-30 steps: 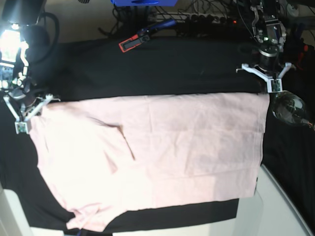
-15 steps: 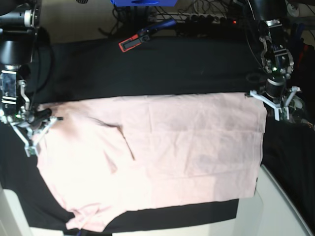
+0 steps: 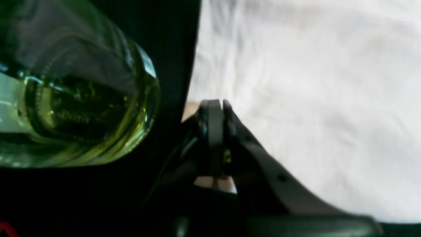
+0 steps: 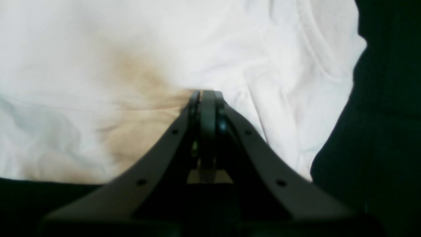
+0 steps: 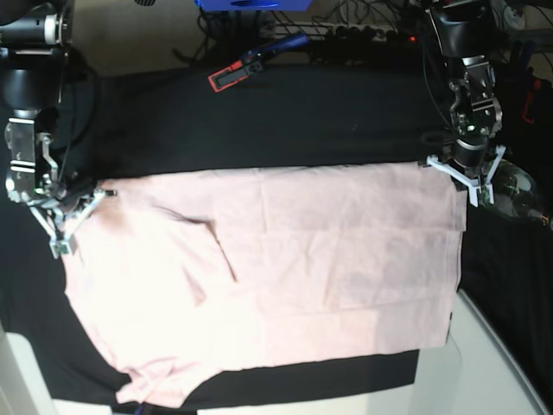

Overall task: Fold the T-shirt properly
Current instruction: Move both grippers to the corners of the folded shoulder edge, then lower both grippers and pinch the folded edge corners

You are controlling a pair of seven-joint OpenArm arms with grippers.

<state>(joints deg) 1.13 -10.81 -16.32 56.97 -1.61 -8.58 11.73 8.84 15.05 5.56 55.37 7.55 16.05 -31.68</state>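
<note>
**Both grippers pinched on the far edge**

I see the T-shirt (image 5: 276, 268) spread flat on the black table cloth (image 5: 259, 121). My left gripper (image 5: 469, 183) and right gripper (image 5: 59, 232) each clamp a far corner of the T-shirt; the glass bottle (image 5: 517, 192) lies just beside it.

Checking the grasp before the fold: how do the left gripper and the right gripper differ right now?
The left gripper sits at the T-shirt's hem corner, beside a green glass bottle; the right gripper sits at the collar end, with no bottle nearby. The left gripper's tips meet the very edge of the cloth by the black table cover; the right gripper presses further in, on wrinkled fabric. Both are shut at the shirt's far edge.
</note>
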